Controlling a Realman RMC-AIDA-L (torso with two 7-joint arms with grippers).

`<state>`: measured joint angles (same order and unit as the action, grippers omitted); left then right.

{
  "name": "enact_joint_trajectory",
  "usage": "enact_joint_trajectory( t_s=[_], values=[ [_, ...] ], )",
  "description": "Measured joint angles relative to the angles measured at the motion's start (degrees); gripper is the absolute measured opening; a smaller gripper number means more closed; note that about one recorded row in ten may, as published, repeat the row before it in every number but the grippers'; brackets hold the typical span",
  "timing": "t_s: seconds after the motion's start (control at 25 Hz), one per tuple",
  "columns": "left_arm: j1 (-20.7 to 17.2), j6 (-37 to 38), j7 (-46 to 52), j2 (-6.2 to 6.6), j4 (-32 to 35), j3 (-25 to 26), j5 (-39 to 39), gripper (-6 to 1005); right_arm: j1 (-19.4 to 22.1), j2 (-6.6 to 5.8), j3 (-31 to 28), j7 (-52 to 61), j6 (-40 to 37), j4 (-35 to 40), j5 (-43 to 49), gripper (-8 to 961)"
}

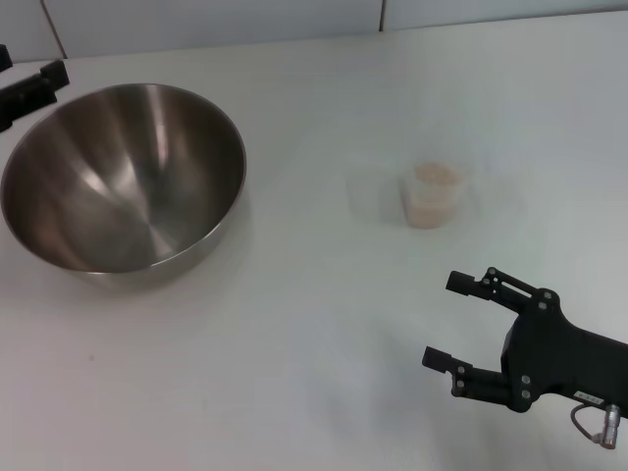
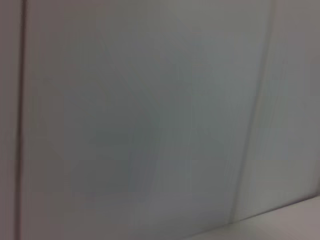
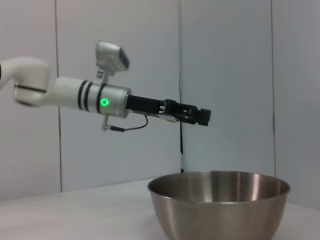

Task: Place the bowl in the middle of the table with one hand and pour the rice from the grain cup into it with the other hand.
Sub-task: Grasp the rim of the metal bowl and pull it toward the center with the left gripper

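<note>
The steel bowl (image 1: 128,177) stands upright on the white table (image 1: 314,324) at the far left; it also shows in the right wrist view (image 3: 220,205). It holds nothing. The clear grain cup (image 1: 434,198) stands upright right of centre, filled with pale rice (image 1: 438,177). My left gripper (image 1: 29,63) hovers at the bowl's far left rim, open and apart from the bowl; the right wrist view shows it (image 3: 200,115) above the bowl. My right gripper (image 1: 444,320) is open and empty, near the front right, short of the cup.
A pale panelled wall (image 2: 150,120) runs along the table's far edge and fills the left wrist view. Bare tabletop lies between the bowl and the cup.
</note>
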<state>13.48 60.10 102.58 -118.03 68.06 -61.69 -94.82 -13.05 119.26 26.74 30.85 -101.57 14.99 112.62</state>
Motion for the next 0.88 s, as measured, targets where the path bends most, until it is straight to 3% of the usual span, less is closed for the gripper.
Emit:
enact_joint_trajectory(
  t_s=[0.04, 0.12, 0.24, 0.4, 0.88],
  values=[
    [0.00, 0.00, 0.00, 0.00, 0.00, 0.00, 0.00, 830, 0.02, 0.00, -0.01, 0.00, -0.09, 0.03, -0.03, 830],
    [1.78, -1.41, 10.94, -0.18, 3.83, -0.73, -11.88, 830, 0.02, 0.00, 0.04, 0.00, -0.13, 0.07, -0.10, 830],
    [4.70, -0.19, 18.93, -0.34, 5.26, -0.66, -22.07, 830, -0.09, 0.00, 0.09, 0.00, -0.19, 0.15, -0.12, 830],
    [7.53, 0.84, 22.61, -0.15, 3.51, 0.31, -27.79, 831, -0.25, 0.00, 0.11, 0.00, -0.21, 0.21, -0.06, 830],
    [10.34, -1.49, 25.32, -0.34, 0.46, 1.11, -35.93, 831, -0.28, 0.00, 0.16, 0.00, -0.21, 0.22, 0.18, 829]
  ],
)
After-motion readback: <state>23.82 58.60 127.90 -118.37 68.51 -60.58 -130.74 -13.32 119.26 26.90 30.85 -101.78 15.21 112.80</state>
